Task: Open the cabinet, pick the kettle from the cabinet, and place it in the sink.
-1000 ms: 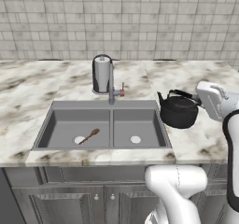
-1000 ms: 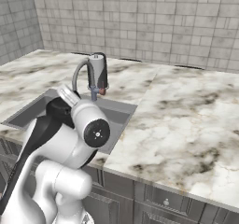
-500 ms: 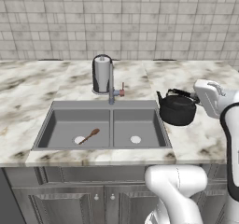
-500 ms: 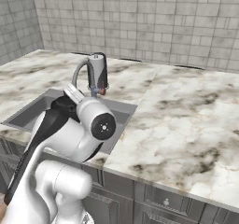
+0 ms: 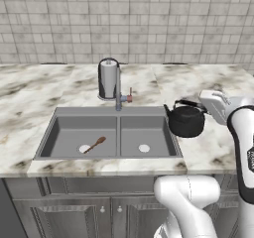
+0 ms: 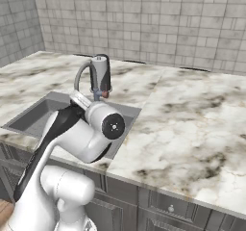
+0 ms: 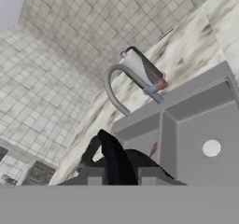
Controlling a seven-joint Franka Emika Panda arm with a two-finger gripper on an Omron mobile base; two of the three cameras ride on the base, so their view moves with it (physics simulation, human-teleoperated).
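Beside the sink (image 5: 49, 133), our tool (image 7: 116, 174), clamped on the kettle (image 5: 186, 121) by its arched handle, has carried it slightly leftward over the bench (image 5: 208, 148) toward the right basin, so the drop looks close. The arm hides the kettle in the right base view; the cabinet shows below the bench.

Sink (image 6: 33, 117) at left, partly behind white arm; faucet (image 6: 82, 76) arching beside steel canister (image 6: 101, 73); marbled tabletop (image 6: 192, 124) at right.
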